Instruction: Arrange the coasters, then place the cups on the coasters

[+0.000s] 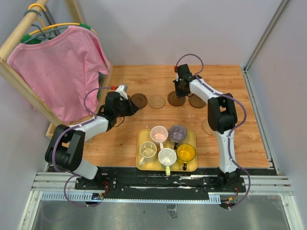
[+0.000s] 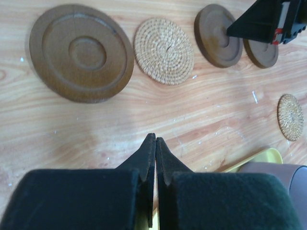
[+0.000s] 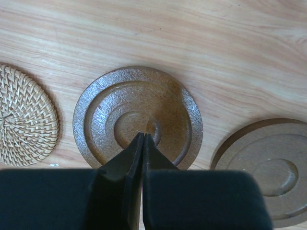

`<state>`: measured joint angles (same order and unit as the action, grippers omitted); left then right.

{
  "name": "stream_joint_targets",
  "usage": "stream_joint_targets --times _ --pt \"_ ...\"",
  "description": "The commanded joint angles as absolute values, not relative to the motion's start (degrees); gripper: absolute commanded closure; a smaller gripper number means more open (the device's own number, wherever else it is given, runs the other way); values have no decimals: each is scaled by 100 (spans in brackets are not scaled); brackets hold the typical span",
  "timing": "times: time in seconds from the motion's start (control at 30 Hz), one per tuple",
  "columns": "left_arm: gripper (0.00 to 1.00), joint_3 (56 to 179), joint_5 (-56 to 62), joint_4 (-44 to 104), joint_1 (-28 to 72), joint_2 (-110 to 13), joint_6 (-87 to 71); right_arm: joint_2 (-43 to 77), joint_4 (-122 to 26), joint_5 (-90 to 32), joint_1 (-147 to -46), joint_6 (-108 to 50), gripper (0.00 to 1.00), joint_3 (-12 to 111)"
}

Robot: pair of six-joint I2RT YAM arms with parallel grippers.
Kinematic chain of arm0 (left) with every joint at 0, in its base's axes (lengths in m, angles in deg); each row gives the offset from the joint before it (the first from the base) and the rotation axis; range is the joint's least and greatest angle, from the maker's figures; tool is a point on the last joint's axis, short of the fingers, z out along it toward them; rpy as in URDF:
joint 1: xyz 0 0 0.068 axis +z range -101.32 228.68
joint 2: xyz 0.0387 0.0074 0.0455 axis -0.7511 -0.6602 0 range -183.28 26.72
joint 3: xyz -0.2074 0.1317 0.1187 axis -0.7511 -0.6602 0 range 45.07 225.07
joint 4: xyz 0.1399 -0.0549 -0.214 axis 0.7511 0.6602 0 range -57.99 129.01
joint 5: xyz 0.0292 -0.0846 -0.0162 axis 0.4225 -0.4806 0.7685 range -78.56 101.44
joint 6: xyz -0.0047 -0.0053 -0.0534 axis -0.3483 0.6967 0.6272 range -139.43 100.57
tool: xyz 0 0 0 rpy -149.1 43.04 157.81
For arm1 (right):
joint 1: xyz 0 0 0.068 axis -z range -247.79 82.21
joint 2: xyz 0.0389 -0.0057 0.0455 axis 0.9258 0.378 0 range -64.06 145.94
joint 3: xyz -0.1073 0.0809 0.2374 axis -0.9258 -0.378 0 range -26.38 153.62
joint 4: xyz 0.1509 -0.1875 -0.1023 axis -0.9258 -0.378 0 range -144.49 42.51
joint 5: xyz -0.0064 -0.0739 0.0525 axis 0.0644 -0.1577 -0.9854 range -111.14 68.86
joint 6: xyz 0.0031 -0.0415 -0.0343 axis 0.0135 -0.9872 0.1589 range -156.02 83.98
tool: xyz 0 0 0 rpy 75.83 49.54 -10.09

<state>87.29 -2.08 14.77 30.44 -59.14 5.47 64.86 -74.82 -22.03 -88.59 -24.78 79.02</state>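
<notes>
- Coasters (image 1: pixel 156 101): four lie in a row on the worktop (image 1: pixel 240 96), out ahead of both arms. A fifth, the stray woven coaster (image 2: pixel 290 116), sits apart, behind the right pincer and toward that arm's base.
- The right pincer (image 3: pixel 143 135) is fully closed with nothing between its jaws. Its joined tips point into the centre dimple of the pressed dark coaster (image 3: pixel 139 91). Whether they touch it or hang just above, I cannot tell. This looks like a push-and-slide step, not a pick.
- Directly left of that pincer lies the woven coaster (image 3: pixel 24 120). Directly right lies the neighbouring dark coaster (image 3: pixel 268 163), a little closer. Neither touches the pressed one.
- To do the step well, press down lightly inside the dimple so the tips do not skate over the raised rings. Drag slowly and stop once the gaps on either side look even. Each gap should leave room for a cup handle.
- Watch the neighbour on the right: a slide that way would bump it and upset the row.
- The left pincer (image 2: pixel 155 138) is likewise closed and empty, over bare wood, with the leftmost dark coaster (image 2: pixel 81 52) ahead of it.
- Cups (image 1: pixel 167 156) stand in the yellow tray (image 1: pixel 140 139), behind both pincers. The stray coaster probably needs to join the row before any cup is moved.
</notes>
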Motion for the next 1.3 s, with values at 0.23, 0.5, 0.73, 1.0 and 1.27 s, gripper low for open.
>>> stream_joint_targets --times 0.23,0.5,0.73,1.0,1.27 --pt "99 8470 -178 1263 2971 -5866 680 6630 -7588 -2575 -8947 -2311 99 7856" --pt "99 8464 -214 1263 2963 -5955 693 6593 -7547 -2599 -9035 -2274 99 7434" --pt "99 8484 -225 1280 2963 -6024 711 6420 -7516 -2598 -9176 -2202 99 7107" --pt "99 8524 -233 1288 2964 -6056 706 6221 -7490 -2414 -9266 -2120 99 6894" --pt "99 8515 -231 1293 2966 -6107 702 6200 -7607 -2182 -9266 -2209 99 7046"
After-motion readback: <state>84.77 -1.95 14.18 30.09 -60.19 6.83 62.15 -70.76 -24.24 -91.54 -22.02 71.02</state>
